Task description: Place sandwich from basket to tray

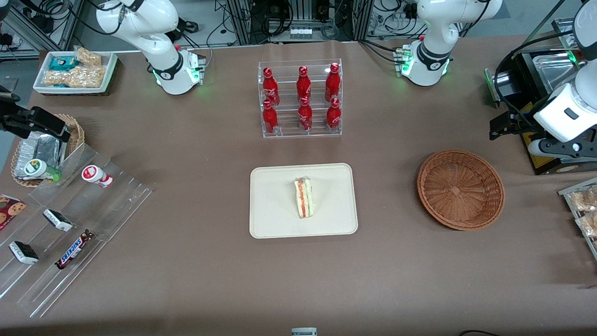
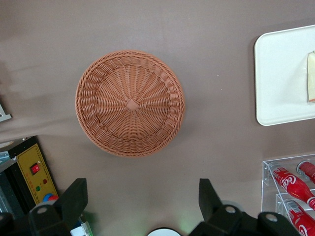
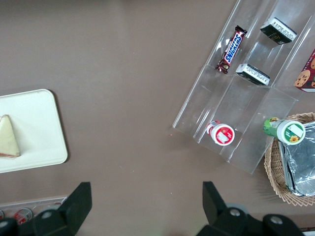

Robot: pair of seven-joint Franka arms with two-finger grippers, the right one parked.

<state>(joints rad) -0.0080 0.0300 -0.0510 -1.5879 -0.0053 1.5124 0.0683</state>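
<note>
**Sandwich sitting on the tray, basket lying bare**

Starting nearest the front camera, the brown-covered table [image 1: 196, 289] is showing a clear stepped stand [image 1: 116, 200] toward the parked arm's end. A Snickers bar [image 1: 73, 249] is lying on one of its lower steps, with two small dark packets just beside it.

Moving farther in, the cream tray [image 1: 270, 205] is lying flat at the middle of the table. The sandwich [image 1: 304, 197] is resting on it near its centre. It is standing on edge with its red and green filling stripe facing up, touching nothing but the tray.

Level with the tray, toward the working arm's end and well apart from it, the reddish-brown basket [image 1: 461, 189] is sitting upright. In the left wrist view its woven floor is showing bare.

A little farther again, the left arm's gripper [image 1: 506, 125] is hanging raised above the table. It is sitting farther from the front camera than the basket and just beside a black box with a yellow panel [image 2: 32, 172]. The wrist view is looking straight down on the basket. The two black fingers [image 2: 74, 199] are spread wide apart, released and grasping nothing.

Farther still, in line with the tray, a clear rack of red bottles [image 1: 301, 100] is standing upright. At the farthest edge toward the parked arm's end, a white bin of snacks [image 1: 109, 70] is sitting on the table.
</note>
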